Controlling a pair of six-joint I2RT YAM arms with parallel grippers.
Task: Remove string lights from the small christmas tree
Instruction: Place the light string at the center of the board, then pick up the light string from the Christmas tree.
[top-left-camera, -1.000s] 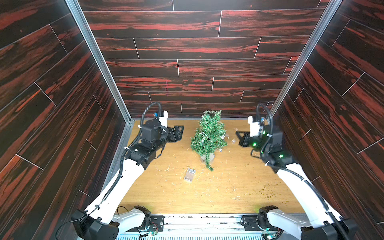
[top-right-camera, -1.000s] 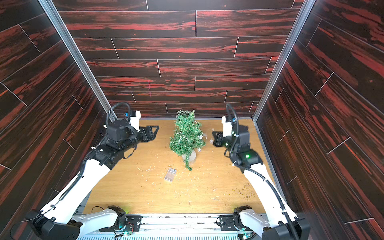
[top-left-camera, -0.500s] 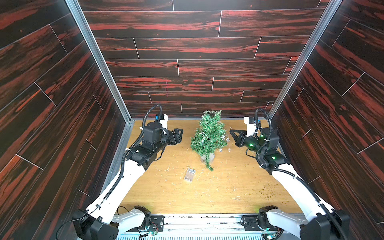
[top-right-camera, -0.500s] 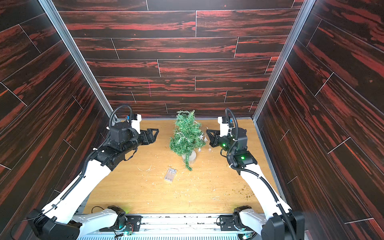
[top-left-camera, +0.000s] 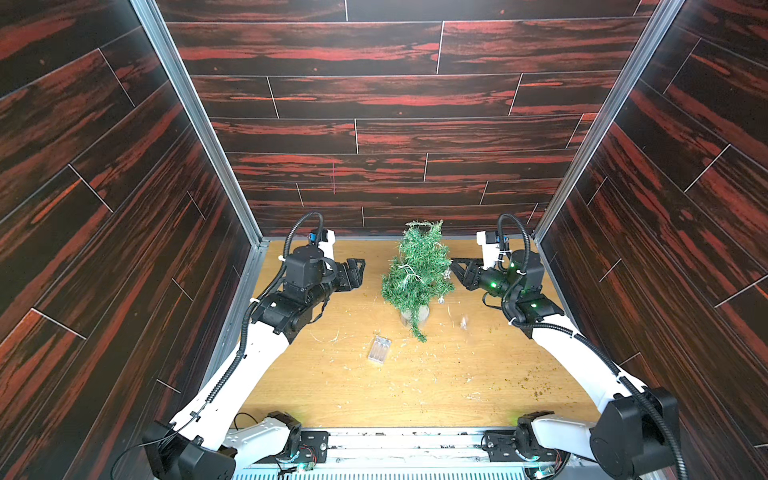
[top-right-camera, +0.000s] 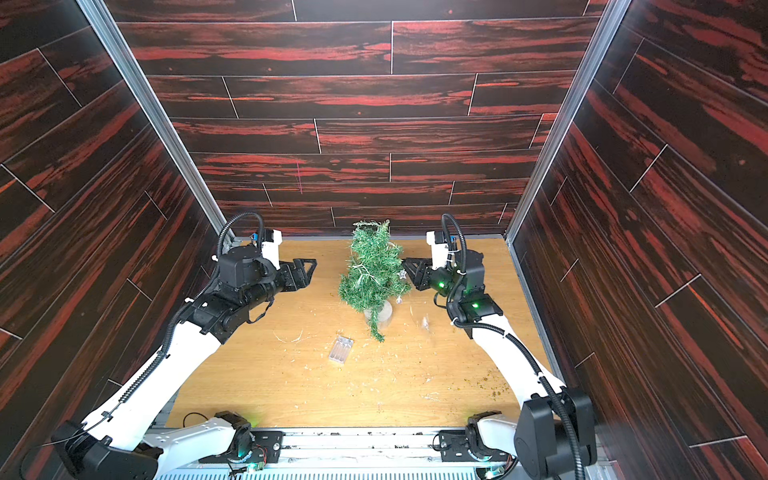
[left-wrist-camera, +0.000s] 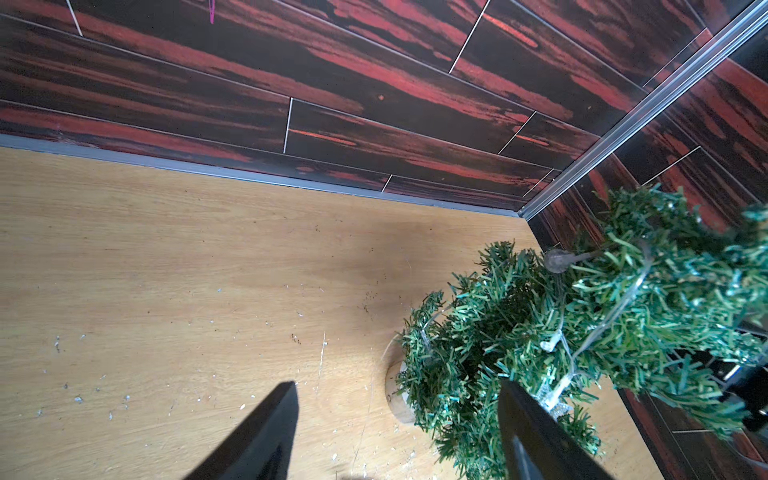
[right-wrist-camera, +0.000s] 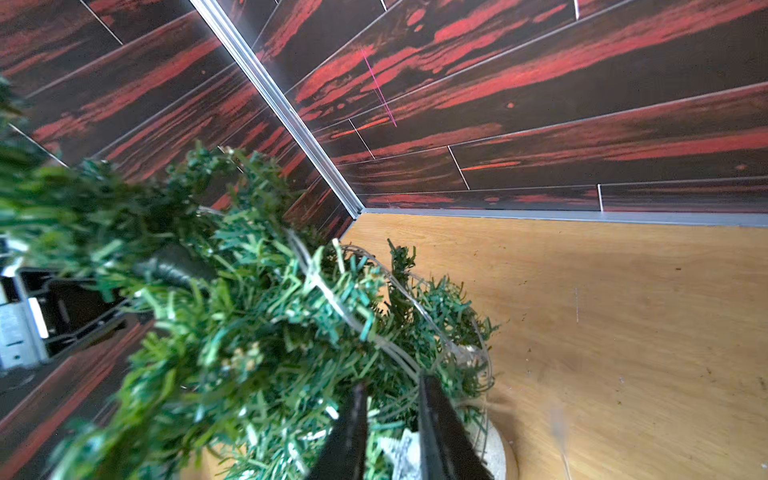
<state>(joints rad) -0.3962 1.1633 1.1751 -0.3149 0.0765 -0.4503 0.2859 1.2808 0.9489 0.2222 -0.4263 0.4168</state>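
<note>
String lights (left-wrist-camera: 552, 343) on tree (top-left-camera: 417, 274), right end effector (right-wrist-camera: 392, 384) alongside

Your left arm (top-left-camera: 257, 353) and right arm (top-left-camera: 582, 357) show white links, black joints, ribbed black cables (top-left-camera: 299, 224); small green lights (top-left-camera: 492, 285) dot the right.

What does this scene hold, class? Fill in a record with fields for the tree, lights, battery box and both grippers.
Tree: small green bristly artificial christmas tree, standing upright
Lights: thin silvery-wire string lights with clear bulbs, wound through its branches
Box: small clear rectangular battery box, flat on the wooden table in front of the tree
Left gripper: open, apart from the tree
Right gripper: jaws narrowly parted at the foliage
</note>
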